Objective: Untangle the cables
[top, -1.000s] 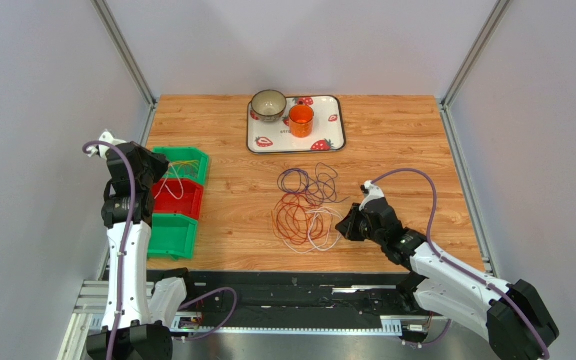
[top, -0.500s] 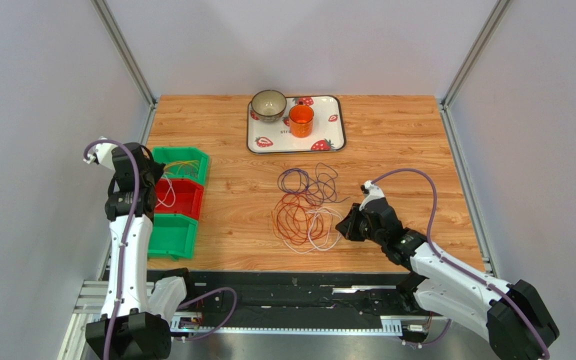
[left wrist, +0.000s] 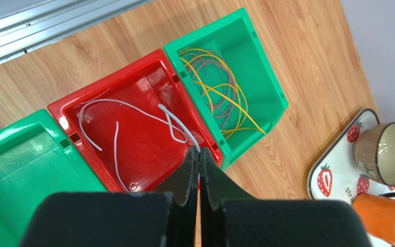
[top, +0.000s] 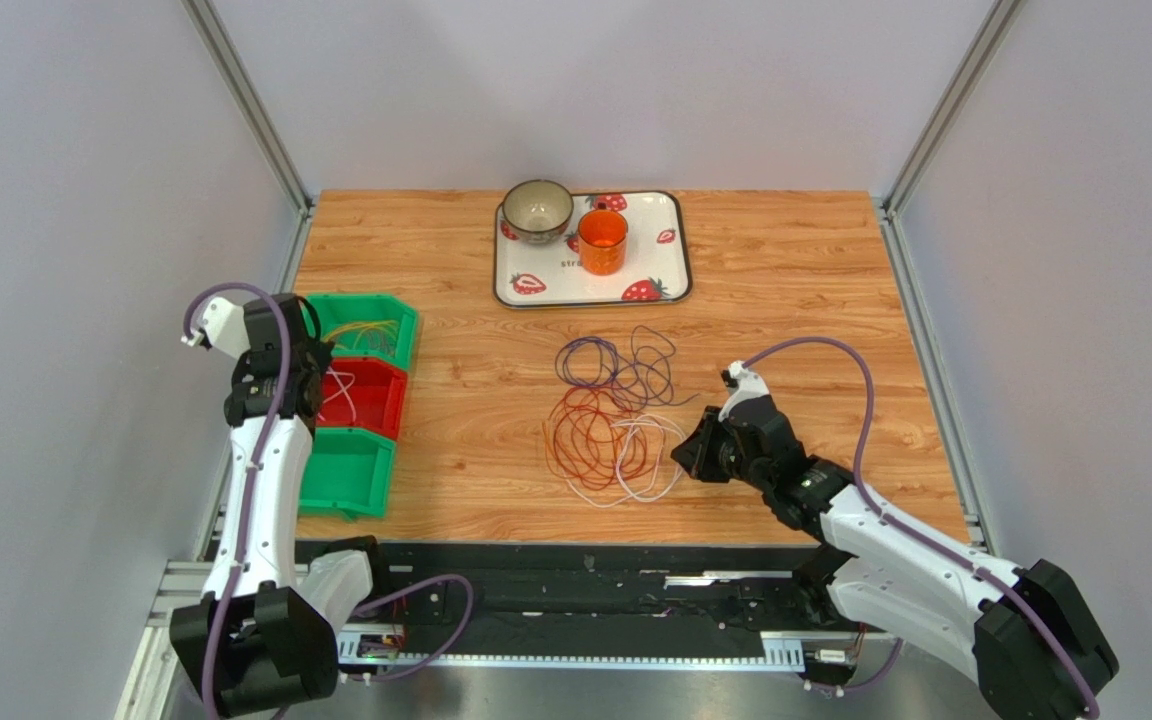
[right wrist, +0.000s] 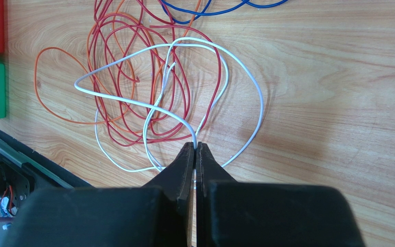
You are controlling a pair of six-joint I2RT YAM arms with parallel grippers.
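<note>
The cables (top: 612, 420) lie tangled mid-table: red, orange, white and purple loops. In the right wrist view my right gripper (right wrist: 195, 147) is shut on a white cable (right wrist: 262, 103) at the tangle's near edge, with red loops (right wrist: 218, 77) and an orange cable (right wrist: 36, 77) beyond it. From above, the right gripper (top: 684, 456) sits just right of the tangle. My left gripper (left wrist: 199, 151) hangs over the red bin (left wrist: 143, 149), shut on the end of a white cable (left wrist: 132, 106) that lies in that bin. Yellow and purple cables (left wrist: 220, 98) rest in the far green bin (left wrist: 266, 77).
A second green bin (left wrist: 24, 164) stands beside the red one at the table's left edge. At the back stands a strawberry tray (top: 665, 278) with a bowl (top: 537, 210) and an orange cup (top: 602, 240). A blue cable (right wrist: 210, 11) shows beyond the red loops.
My left arm has dropped and drawn toward the near side above the bins, still holding the white cable. The right arm and the tangle have not moved.
</note>
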